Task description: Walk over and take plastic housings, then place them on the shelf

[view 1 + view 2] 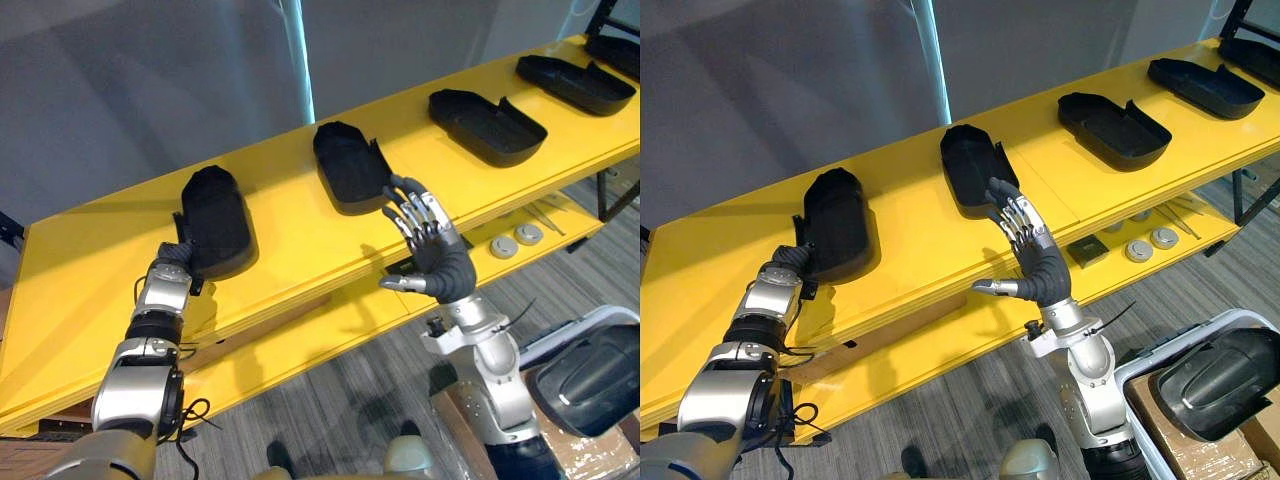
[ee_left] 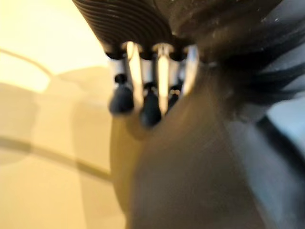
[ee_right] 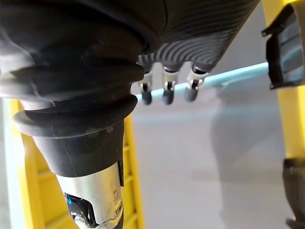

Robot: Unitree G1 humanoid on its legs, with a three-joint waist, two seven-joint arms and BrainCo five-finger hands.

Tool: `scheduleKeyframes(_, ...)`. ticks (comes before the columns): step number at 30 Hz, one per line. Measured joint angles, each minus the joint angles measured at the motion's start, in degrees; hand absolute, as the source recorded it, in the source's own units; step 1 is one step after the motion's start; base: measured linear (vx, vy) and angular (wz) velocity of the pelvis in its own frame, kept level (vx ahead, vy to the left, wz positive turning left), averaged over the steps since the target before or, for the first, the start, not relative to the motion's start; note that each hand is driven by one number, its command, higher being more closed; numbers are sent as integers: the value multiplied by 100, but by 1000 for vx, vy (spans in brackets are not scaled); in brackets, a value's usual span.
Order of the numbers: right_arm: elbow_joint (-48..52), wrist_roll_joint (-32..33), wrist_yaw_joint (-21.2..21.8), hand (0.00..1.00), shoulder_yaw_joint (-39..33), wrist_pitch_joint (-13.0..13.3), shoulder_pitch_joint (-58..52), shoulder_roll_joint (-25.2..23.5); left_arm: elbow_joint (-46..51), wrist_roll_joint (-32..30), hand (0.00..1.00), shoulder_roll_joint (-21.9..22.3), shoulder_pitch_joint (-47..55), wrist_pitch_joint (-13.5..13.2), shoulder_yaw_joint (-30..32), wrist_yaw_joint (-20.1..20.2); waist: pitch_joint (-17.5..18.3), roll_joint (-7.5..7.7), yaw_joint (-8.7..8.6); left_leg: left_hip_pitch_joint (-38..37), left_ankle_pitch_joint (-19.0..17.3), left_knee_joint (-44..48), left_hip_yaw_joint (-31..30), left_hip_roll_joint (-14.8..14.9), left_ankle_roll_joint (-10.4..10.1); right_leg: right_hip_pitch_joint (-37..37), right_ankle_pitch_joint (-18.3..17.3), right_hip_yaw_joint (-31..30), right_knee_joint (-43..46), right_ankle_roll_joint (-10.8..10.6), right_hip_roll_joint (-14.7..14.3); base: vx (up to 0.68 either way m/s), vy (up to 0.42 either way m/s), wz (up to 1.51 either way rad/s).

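Touching black housing: left hand

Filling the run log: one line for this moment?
left hand: at near end of leftmost black plastic housing on yellow shelf | right hand: open, empty, by second housing

Black plastic housings lie spaced in a row along the top board of the yellow shelf. The leftmost housing lies hollow side up; the second housing, third housing and fourth housing lie hollow side up. Another housing rests in a white-rimmed bin at the lower right.
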State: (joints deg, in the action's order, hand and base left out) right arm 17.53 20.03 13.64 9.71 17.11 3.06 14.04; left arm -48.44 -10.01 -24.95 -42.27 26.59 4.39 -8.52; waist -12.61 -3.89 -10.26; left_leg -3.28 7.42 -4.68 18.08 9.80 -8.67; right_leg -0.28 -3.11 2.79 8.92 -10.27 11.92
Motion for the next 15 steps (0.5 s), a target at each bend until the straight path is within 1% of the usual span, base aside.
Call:
scheduleKeyframes(4,0,2,3,0,77,-5,2,8,0,20,0,-133,-127,-57,-13,-7,-4,0,-19,30,2,1,16,3,-3,-70,-21,-12,50,16,-2,0,0,0)
scheduleKeyframes(7,0,2,3,0,78,-5,2,8,-2,75,0,-154,-167,-89,-24,-89,-4,1,-46,27,1,1,19,4,-4,-70,-42,-12,60,15,-2,0,0,0)
scheduleKeyframes(11,0,18,2,0,75,-9,6,11,-27,267,0,-156,-171,-295,-32,-476,-100,15,-95,15,-3,0,62,9,-7,-111,-74,-58,116,9,-8,-13,-4,-4)
scheduleKeyframes(12,0,35,5,0,76,-13,10,11,-27,366,0,-160,-173,-342,-25,-627,-131,13,-91,19,-4,0,106,7,-7,-171,-82,-116,154,7,-9,-34,-4,-14)
scheduleKeyframes(13,0,93,8,0,70,-32,14,14,-27,579,0,-166,-173,-446,2,-865,-199,-3,-129,20,-3,0,130,2,-6,-193,-80,-145,164,2,-8,-30,-5,-12)
scheduleKeyframes(14,0,133,12,0,70,-53,13,17,-28,651,0,-166,-173,-484,7,-940,-211,-8,-149,19,-3,0,132,2,-6,-196,-79,-147,166,1,-8,-26,-8,-7)
scheduleKeyframes(15,1,169,16,0,68,-90,12,28,-27,802,0,-166,-174,-545,6,-1100,-212,-9,-173,19,-3,0,141,5,-6,-205,-79,-155,167,1,-11,-9,-13,-4)
